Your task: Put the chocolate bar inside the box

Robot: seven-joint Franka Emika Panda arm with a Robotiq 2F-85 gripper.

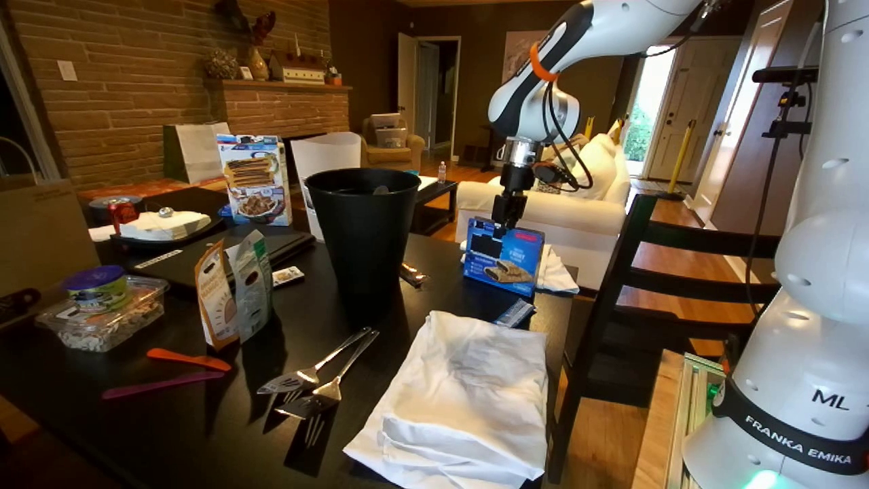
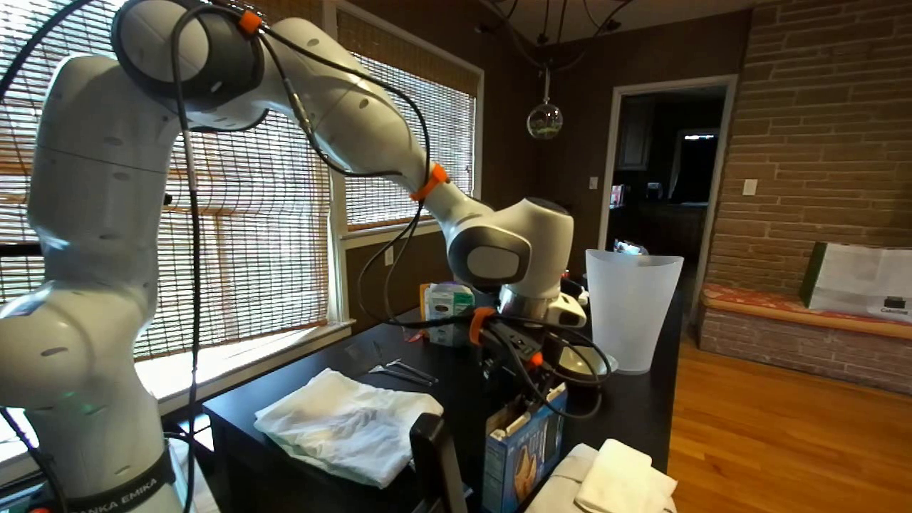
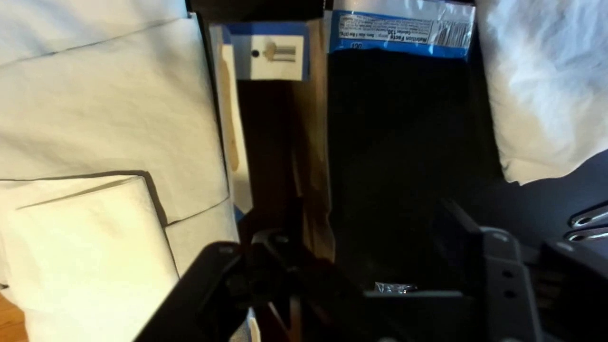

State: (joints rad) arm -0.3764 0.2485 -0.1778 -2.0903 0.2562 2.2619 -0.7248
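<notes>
Hanging over the big black table (image 1: 204, 435), my long white arm (image 2: 356, 121) points its end down. Next in size are a black bin (image 1: 363, 231) and a white bin (image 2: 633, 320), both standing up on the table. A big white cloth (image 1: 468, 387) lies there too, all soft and folded. A tall printed box (image 1: 254, 180) stands past the black bin, well apart from me. Some folded white napkins (image 3: 104, 123) lie just beside the small blue box (image 1: 512, 257). The small blue box stands upright near the table's edge with its top open. I can see down into it in the wrist view, but it is too dark to tell what is inside.

My gripper (image 3: 375, 228) is right at the top of that box, and my fingers (image 3: 508, 266) are wide apart. One is at the open top, the other is off to the side, and a wall of the box shows between them. I cannot tell how deep the first one goes.

Some shiny metal servers (image 1: 295, 382) lie near the white cloth. A blue and white bar (image 3: 403, 29) lies flat on the table, just beside the small blue box and outside it. A dark shiny packet (image 1: 413, 274) lies by the foot of the black bin. I cannot tell which of these two is chocolate.
</notes>
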